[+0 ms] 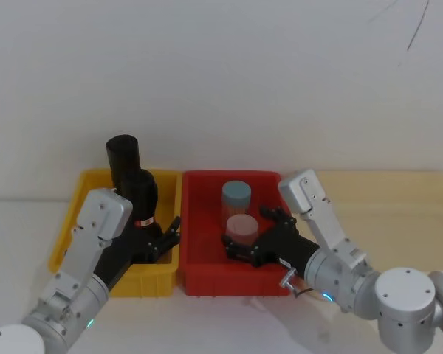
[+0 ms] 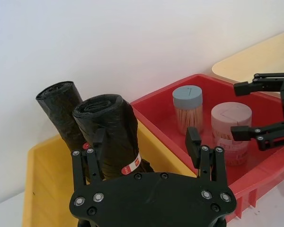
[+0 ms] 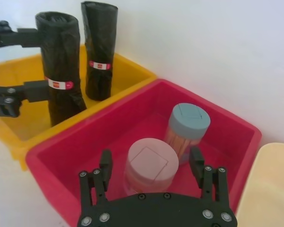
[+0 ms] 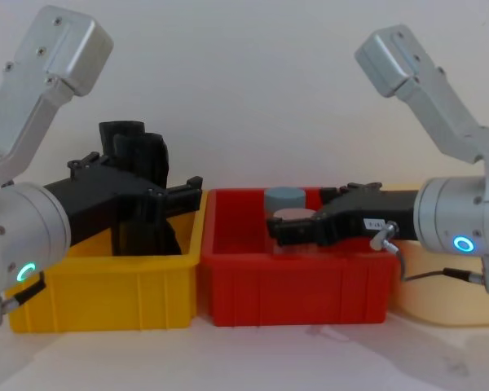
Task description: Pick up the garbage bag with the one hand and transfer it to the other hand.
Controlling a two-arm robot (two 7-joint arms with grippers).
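The left gripper [image 2: 146,138], on the arm with the green ring light, is reaching into the yellow bin [image 2: 42,189]. Its two fingers are spread apart, one on each side of the garbage bag [image 2: 111,132]. The bag is standing upright in the bin, close against one finger and well clear of the other, and nothing is clamping it yet. A slimmer black roll [image 2: 61,106] is leaning just behind the bag without touching it.

The right gripper [image 3: 151,158], on the blue-lit arm, is hovering low in the red bin [image 3: 227,137]. Its fingers are also apart, by a pink-lidded jar [image 3: 142,168] and a blue-lidded jar [image 3: 189,120].

Because the bag is sitting off-centre, closing now is likely to push it sideways or tip it into the slimmer roll. The glossy plastic may also slip in a shallow grip. The right gripper could knock the jars when rising to receive the bag.
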